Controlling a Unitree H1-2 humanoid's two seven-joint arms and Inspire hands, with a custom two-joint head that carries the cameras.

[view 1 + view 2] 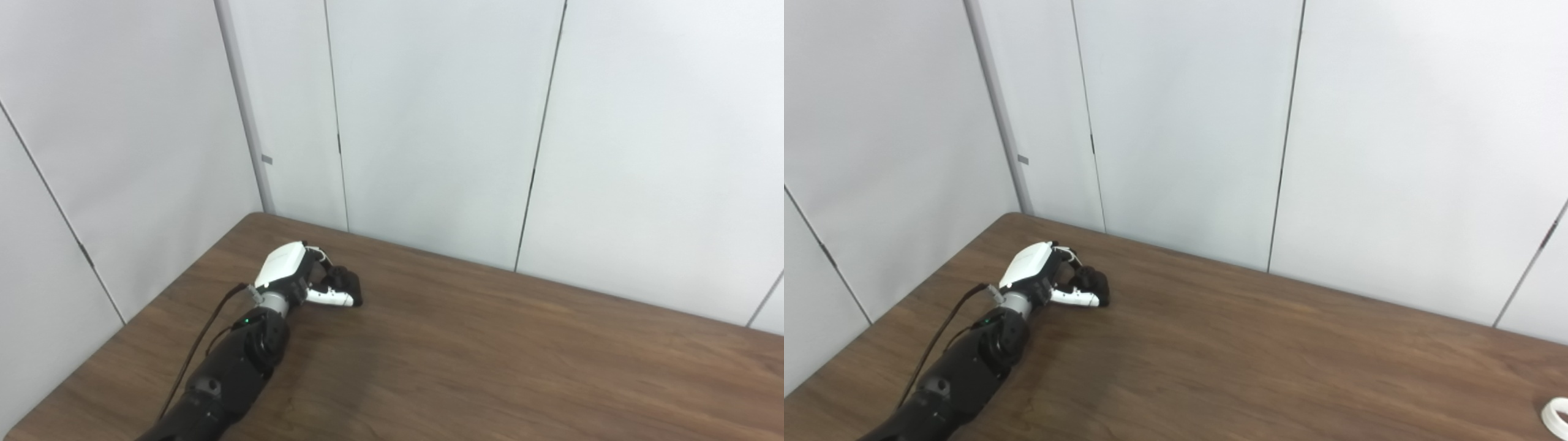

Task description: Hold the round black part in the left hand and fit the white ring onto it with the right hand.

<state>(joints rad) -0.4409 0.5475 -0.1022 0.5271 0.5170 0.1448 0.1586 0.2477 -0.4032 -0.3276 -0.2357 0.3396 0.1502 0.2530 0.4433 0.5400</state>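
- one white ring (1557,418) at the near right bench (1243,367) edge, partly cut off by the frame.
- one left hand (306,278) far left on the bench, fingers curled around one round black part (346,283).
- right hand out of view.
- white panel wall (429,122) behind.

Lab test bay: bare white wall panels (429,122), wooden table (490,367).

A brown wooden table (490,355) stands against white wall panels (429,122).
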